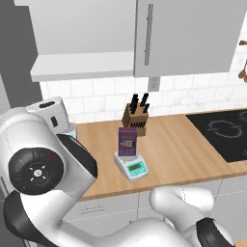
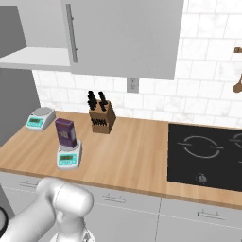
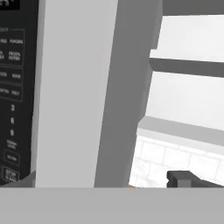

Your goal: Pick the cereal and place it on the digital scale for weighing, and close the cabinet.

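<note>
Cereal (image 1: 128,143) stands upright on the scale (image 1: 131,166), label facing me, on the wood counter (image 1: 178,149); right base view has the same box (image 2: 65,133) on the same askew scale (image 2: 69,157). Second scale (image 2: 40,118) sits square near the wall, well apart to the left. Knife block (image 1: 135,116) is behind the cereal by the tiled wall, cooktop (image 1: 224,130) off to the right.

Cabinet (image 1: 188,34): right door shut, bar handle (image 1: 149,34) vertical. Left side is open, I see the white shelf (image 1: 82,65) exposed in left base view and again in right base view (image 2: 35,57).

Hand view looks up close at a pale door edge (image 3: 74,92), a dark microwave keypad (image 3: 13,92) to its left, and white shelf interior (image 3: 188,96) plus tile to its right. One dark fingertip (image 3: 181,178) shows at the bottom right of that view. I can't see the jaws gap directly; they stand fully spread, the pale door edge between them.
</note>
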Robot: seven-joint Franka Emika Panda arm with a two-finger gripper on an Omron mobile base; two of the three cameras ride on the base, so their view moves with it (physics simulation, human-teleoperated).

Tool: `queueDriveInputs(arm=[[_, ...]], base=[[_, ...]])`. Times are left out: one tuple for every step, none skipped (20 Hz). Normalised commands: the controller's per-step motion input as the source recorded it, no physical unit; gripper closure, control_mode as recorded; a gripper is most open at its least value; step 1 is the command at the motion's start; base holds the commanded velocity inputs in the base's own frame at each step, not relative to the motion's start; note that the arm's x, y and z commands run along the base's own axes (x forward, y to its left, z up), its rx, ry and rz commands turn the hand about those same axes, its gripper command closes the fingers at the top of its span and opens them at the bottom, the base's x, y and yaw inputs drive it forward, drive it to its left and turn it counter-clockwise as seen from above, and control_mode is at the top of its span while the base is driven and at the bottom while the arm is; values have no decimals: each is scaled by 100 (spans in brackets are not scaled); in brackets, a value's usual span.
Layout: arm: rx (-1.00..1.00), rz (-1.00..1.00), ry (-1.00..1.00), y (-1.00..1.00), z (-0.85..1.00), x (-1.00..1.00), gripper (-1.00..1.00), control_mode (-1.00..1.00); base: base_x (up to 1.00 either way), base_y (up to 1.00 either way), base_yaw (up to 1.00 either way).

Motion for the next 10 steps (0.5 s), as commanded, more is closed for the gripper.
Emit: queueDriveInputs(arm=[[0, 1, 0, 0, 0, 11, -100, -100], [0, 0, 0, 0, 0, 17, -100, -100], [0, 0, 0, 0, 0, 24, -100, -100], [0, 0, 0, 0, 0, 31, -100, -100], [0, 0, 0, -4, 0, 31, -100, -100], [0, -2, 0, -10, 0, 33, -100, -100], [0, -3, 0, -11, 0, 32, -100, -100], [0, -5, 0, -11, 0, 30, -100, -100], [0, -6, 0, -11, 0, 28, -100, -100], [0, -7, 0, -12, 0, 26, -100, -100]], base=[[0, 0, 0], [0, 0, 0], [0, 0, 0], [0, 0, 0], [0, 0, 0], [0, 0, 0], [0, 0, 0], [0, 0, 0], [0, 0, 0], [0, 0, 0]])
